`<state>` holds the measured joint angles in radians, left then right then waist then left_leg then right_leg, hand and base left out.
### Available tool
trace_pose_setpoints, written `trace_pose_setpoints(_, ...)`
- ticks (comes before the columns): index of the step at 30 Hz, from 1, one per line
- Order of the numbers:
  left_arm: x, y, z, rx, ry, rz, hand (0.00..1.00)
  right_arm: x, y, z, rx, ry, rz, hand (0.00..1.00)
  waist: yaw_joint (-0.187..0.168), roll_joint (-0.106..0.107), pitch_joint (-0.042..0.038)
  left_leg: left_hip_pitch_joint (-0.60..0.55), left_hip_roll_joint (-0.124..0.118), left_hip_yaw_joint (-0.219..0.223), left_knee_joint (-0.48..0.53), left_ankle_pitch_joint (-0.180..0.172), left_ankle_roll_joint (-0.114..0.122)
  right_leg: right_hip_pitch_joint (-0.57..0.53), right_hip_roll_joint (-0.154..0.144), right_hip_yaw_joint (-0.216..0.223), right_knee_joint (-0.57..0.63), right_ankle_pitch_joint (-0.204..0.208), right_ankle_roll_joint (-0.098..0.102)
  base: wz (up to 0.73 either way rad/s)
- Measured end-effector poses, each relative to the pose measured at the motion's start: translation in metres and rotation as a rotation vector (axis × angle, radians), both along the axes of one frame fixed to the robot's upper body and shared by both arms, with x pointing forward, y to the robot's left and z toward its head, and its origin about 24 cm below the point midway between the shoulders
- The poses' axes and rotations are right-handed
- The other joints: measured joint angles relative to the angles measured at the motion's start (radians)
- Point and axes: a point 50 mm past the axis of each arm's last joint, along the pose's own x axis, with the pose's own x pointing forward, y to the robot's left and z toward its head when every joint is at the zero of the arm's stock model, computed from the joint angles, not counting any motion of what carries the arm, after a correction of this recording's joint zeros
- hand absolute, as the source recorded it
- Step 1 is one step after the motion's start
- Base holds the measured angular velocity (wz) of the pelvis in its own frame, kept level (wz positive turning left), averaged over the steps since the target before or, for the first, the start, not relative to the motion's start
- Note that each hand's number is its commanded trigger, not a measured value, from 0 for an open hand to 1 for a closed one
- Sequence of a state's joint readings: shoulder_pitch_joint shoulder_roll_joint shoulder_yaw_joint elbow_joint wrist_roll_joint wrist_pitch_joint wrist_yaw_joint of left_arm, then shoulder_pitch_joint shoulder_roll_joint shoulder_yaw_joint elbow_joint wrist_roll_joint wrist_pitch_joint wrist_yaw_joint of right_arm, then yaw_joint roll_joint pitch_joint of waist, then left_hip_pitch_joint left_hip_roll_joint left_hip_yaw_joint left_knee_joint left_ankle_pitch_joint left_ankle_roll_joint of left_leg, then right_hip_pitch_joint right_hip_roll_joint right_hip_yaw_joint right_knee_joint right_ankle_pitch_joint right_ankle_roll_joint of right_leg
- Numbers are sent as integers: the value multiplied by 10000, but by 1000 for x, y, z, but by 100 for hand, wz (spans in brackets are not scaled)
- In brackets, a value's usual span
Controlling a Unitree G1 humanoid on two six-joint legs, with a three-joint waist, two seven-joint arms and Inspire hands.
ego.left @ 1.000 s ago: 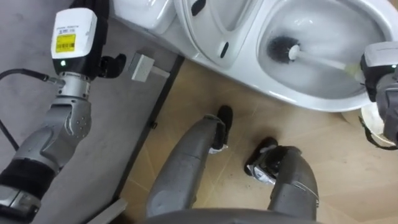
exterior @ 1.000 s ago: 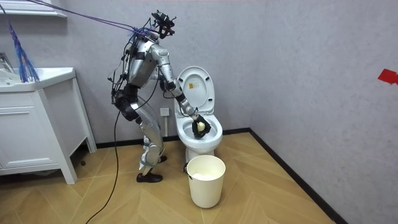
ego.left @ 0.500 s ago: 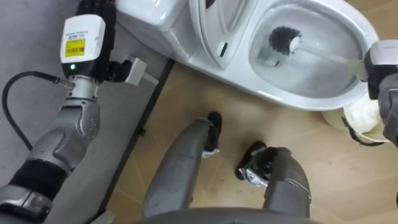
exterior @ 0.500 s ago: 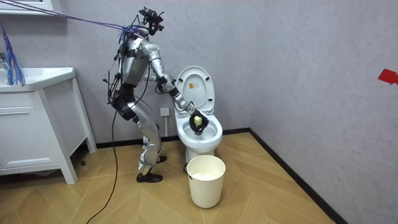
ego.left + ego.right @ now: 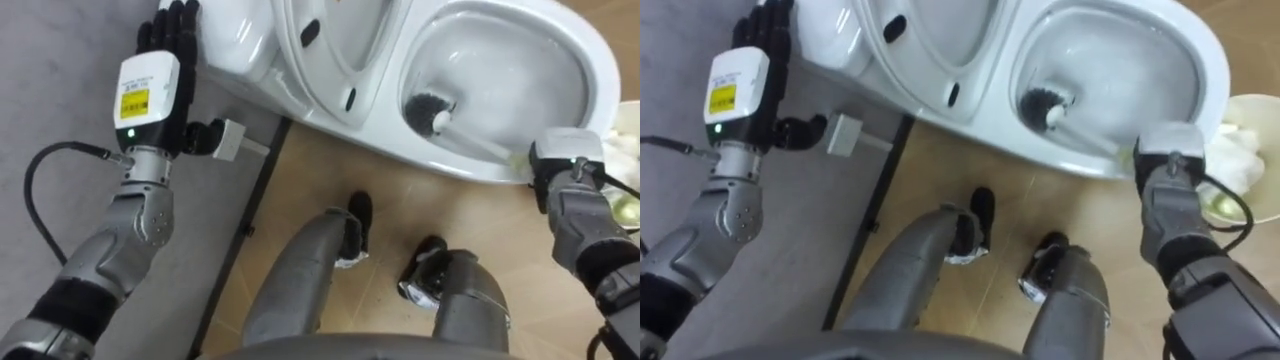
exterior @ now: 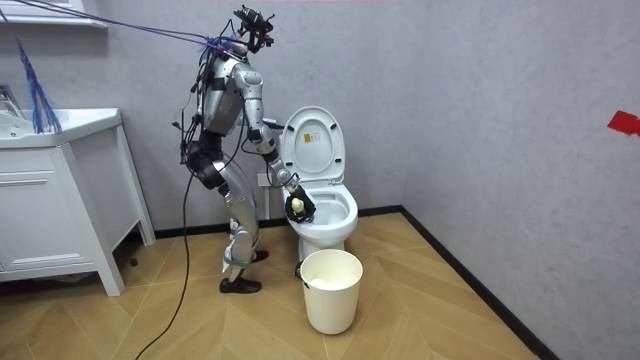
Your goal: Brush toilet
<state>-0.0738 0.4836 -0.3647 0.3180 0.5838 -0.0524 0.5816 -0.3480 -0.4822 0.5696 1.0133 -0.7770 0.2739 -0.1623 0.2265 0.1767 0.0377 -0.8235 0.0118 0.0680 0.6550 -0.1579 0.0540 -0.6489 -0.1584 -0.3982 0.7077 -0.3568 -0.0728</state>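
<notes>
Right hand (image 5: 566, 160) seen from behind at the bowl's 4 o'clock rim, fingers mostly hidden in the eye views. In the room view they looked clenched round the brush's (image 5: 432, 112) yellowish grip. Brush head sat inside the toilet (image 5: 585, 50) bowl at 9 o'clock, with the pale handle slanting toward 4 o'clock, hard to make out against the porcelain. Lid (image 5: 330, 35) was up and cut off at 12. Left hand (image 5: 160, 55) was raised at 10 o'clock by the tank, fingers straight and relaxed, grasping nothing. Bin (image 6: 331, 290) stood just beside the toilet. Robot stood leaning toward the bowl, right arm reaching down.
</notes>
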Motion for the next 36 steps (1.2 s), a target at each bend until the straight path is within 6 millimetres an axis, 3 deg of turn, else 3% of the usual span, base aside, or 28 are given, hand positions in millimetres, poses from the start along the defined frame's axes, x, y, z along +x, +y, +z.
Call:
trace_pose_setpoints(2,1,0,1,-404,0,125,0,2,-5,3,252,-36,-205,100,25,-35,20,14,-3,99,-5,1,1,-5,-48,9,37,-50,-11,2)
trace_pose_setpoints(6,8,2,7,-857,-160,296,0,1,-15,3,1512,-295,-1051,100,-19,-480,215,10,-101,111,154,2,1,-102,-306,46,493,-321,-8,10)
trace_pose_setpoints(9,8,3,8,-863,-169,316,0,5,-22,8,2424,-794,-2039,100,18,-900,256,-66,-265,133,166,3,3,-409,-537,259,899,-462,11,0)
trace_pose_setpoints(11,6,4,7,-765,-130,329,0,11,-29,17,2939,-1378,-2852,100,-13,-1085,248,-79,-257,171,157,5,7,-475,-555,288,965,-460,12,-4)
trace_pose_setpoints(14,2,9,4,-694,-26,483,0,23,-42,36,4184,-2815,-4329,100,-71,-1525,237,125,-244,215,229,6,8,-324,-560,373,1062,-460,12,-3)
trace_pose_setpoints(16,-1,12,2,-699,187,525,0,22,-52,42,4039,-2749,-4388,100,-74,-1826,230,387,-244,156,204,5,8,-41,-539,340,1013,-461,11,3)
trace_pose_setpoints(25,-36,29,-32,-613,2185,1142,0,1,-60,27,4195,-2106,-4854,100,-34,-1921,221,1738,-289,201,-539,72,8,1158,-481,356,494,-305,64,-5)
trace_pose_setpoints(28,-59,40,-49,-588,3052,1703,0,-4,-65,28,5461,-3337,-5979,100,-216,-1901,76,2341,-240,145,-797,118,-40,1829,-296,301,-39,-151,99,0)
trace_pose_setpoints(29,-74,45,-58,-642,3570,2040,0,-6,-66,28,5936,-3816,-6363,100,-329,-1893,-47,2664,-234,114,-1004,124,-52,2222,-198,240,-364,-70,123,0)
trace_pose_setpoints(31,-102,52,-72,-833,4367,2719,0,-25,-74,21,6644,-4525,-7406,100,-550,-1969,-218,3515,-193,82,-1461,125,-74,3186,128,234,-1243,119,259,6)
trace_pose_setpoints(33,-125,60,-81,-894,5040,3264,0,-46,-77,11,6891,-4717,-8034,100,-556,-2079,-341,4220,-88,80,-1863,87,-136,3960,325,219,-1963,263,322,-4)
trace_pose_setpoints(35,-149,67,-90,-929,5713,3879,0,-63,-78,4,6976,-4726,-8186,100,-654,-2149,-412,4809,-72,80,-2185,43,-186,4627,487,243,-2553,390,377,-10)
trace_pose_setpoints(36,-168,72,-98,-963,6407,4362,0,-72,-80,2,6956,-4731,-8275,100,-700,-2177,-391,5101,-75,87,-2317,-27,-209,4975,536,242,-2800,429,407,-9)
